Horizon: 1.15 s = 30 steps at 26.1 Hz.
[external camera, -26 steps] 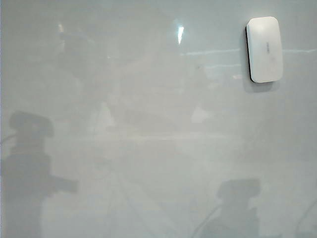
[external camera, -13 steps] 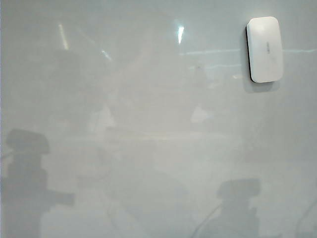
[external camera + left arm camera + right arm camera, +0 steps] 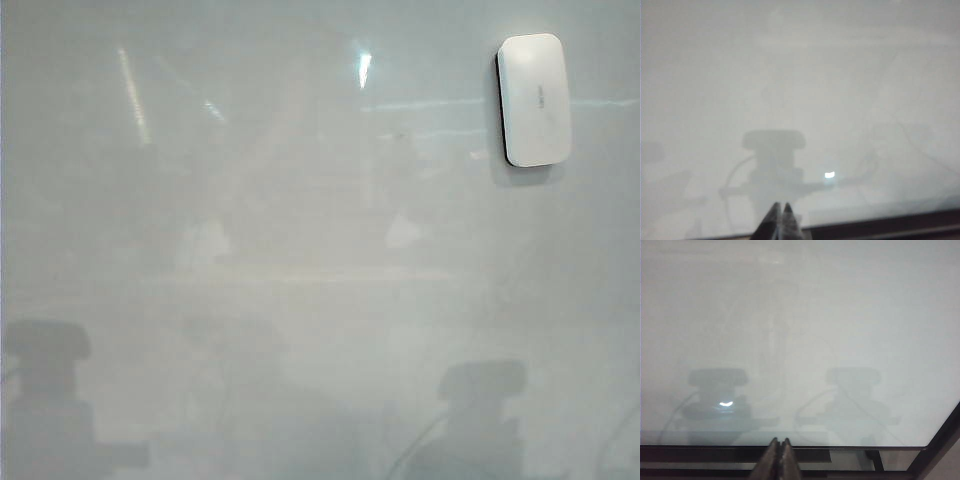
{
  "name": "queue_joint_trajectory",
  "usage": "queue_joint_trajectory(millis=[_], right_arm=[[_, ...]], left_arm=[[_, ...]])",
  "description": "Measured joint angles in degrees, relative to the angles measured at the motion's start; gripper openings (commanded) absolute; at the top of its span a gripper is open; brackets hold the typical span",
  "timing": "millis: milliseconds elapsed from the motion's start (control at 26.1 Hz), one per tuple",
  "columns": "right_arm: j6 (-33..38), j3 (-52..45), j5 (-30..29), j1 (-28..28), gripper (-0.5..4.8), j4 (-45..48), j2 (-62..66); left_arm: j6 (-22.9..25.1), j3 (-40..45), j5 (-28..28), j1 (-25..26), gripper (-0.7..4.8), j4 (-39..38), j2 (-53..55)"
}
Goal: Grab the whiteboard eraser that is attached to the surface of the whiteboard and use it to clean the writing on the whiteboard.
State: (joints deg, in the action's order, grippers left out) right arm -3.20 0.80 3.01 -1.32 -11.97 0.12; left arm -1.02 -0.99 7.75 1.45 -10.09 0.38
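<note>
Whiteboard eraser: white rounded block, long axis upright in the exterior view, stuck flat to the whiteboard near its upper right corner, with a small grey mark at its centre and a narrow shadow along its left and lower edges. It appears in neither wrist view and is touched by nothing. Whiteboard: glossy pale grey, fills the exterior view, carrying bright glints and faint reflections; no marker strokes can be made out on it. Left gripper: only the tips show at the edge of the left wrist view, fingers pressed together with nothing between them, pointing toward the lower margin of the board, above its dark frame. Right gripper: tips likewise drawn together and empty, aimed at the board's lower edge where the black frame runs straight. Neither gripper itself is seen in the exterior view; only soft grey shadows of the arms lie low on the board, one at lower left and one at lower right, both well apart from the eraser.
</note>
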Motion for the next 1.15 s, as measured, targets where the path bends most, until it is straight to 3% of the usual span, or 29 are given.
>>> queue_joint_trajectory(millis=[306,1149], right_arm=[[0.0,0.0,0.0,0.0,-0.01,0.0,0.0],[0.0,0.0,0.0,0.0,-0.01,0.0,0.0]], left_arm=[[0.2,0.4,-5.7,0.0,-0.05,-0.2,0.0],[-0.1,0.4,-5.3,0.2,-0.05,-0.2,0.0]])
